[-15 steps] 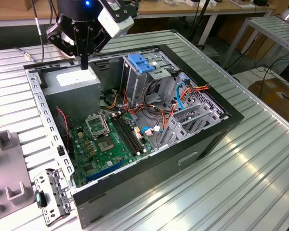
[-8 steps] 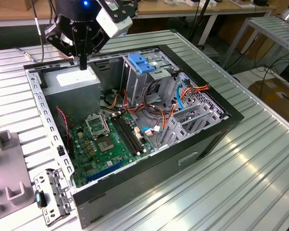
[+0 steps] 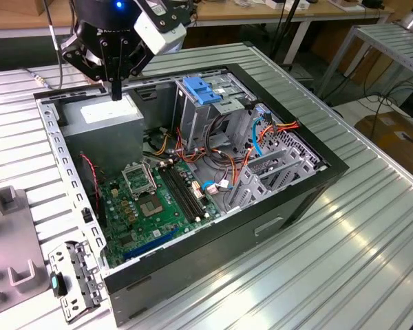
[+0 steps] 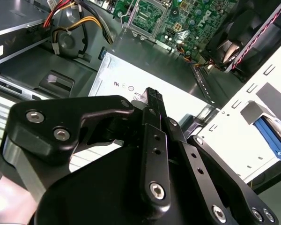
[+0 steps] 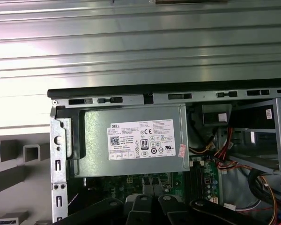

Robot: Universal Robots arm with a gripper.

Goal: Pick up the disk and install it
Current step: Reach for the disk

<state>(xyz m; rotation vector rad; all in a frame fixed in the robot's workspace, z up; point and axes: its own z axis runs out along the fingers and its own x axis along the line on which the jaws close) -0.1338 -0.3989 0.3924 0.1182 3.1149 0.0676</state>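
Black end effector (image 3: 115,95) hangs pinched shut and empty just above the grey power-supply box with white sticker (image 3: 103,113), while the blue-railed disk (image 3: 203,91), as best I can tell, stands in the grey holder beside the case, past the exterior view's left edge.

A: What colour is the motherboard (image 3: 155,199)?
B: Green. The power-supply box (image 3: 100,115) is grey, with a white sticker (image 5: 141,139).
A: And the plastic caddy (image 3: 203,89)?
B: Blue. The wires (image 3: 288,126) are orange and red. The pincer (image 3: 115,95) is black. The surface (image 3: 372,227) is silver with stripes.
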